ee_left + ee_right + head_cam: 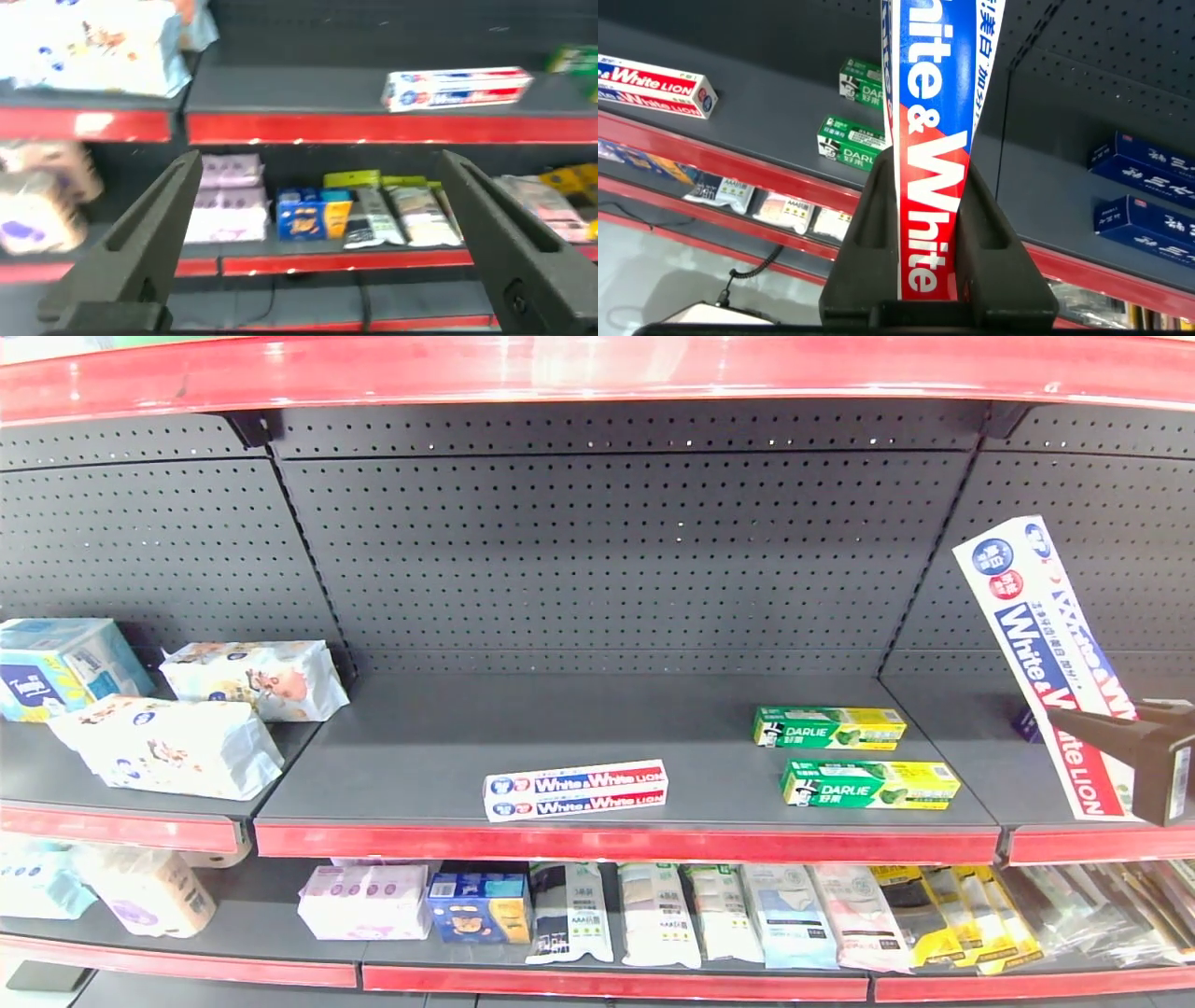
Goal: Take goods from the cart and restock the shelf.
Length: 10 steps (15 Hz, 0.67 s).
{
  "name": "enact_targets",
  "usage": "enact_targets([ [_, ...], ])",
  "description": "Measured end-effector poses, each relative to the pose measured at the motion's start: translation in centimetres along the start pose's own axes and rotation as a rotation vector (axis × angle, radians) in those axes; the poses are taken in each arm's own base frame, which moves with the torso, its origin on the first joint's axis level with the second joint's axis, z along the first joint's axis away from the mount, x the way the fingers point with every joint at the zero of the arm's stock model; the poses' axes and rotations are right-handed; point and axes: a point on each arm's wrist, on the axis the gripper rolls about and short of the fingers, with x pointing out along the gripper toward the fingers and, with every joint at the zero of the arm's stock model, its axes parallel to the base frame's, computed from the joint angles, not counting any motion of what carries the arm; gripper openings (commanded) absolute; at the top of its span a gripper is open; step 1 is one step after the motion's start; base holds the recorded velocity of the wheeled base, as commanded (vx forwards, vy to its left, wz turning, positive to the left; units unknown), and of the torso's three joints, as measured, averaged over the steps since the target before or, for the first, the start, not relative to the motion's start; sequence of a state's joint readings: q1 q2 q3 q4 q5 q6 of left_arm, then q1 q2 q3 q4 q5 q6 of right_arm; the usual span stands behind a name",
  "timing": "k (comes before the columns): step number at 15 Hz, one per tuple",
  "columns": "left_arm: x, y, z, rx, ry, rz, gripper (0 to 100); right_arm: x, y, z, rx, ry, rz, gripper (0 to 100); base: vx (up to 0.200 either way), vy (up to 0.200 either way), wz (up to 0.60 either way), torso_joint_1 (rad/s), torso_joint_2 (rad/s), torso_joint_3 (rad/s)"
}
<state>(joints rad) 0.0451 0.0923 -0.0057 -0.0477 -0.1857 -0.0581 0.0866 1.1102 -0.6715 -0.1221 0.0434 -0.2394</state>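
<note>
Restock partway: white box + green boxes lie nr shelf front edge. Right claw grips a carton, unplaced; left claw spread, empty.

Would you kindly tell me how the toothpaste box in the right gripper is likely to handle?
The toothpaste box probably is stiff: it juts straight out of the right gripper without bending. Held near one end and tilted, it may pivot in the grip. Its glossy, flat-sided carton looks slippery, yet should not roll once laid down.
</note>
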Motion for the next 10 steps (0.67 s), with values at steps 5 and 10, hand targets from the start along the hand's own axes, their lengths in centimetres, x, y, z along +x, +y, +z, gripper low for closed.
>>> enact_targets([
  [5, -0.5, -0.1, -0.1, 0.067, -0.049, -0.083, 100, -0.7, 0.0, 0.8, -0.003, -0.041, 0.008, 0, 0.000, 0.000, 0.00, 0.000, 0.00, 0.000],
  [10, -0.7, 0.1, -0.3, 0.101, -0.079, 0.024, 100, 0.3, 0.7, 0.3, -0.009, -0.024, 0.129, 0, 0.000, 0.000, 0.00, 0.000, 0.00, 0.000],
])
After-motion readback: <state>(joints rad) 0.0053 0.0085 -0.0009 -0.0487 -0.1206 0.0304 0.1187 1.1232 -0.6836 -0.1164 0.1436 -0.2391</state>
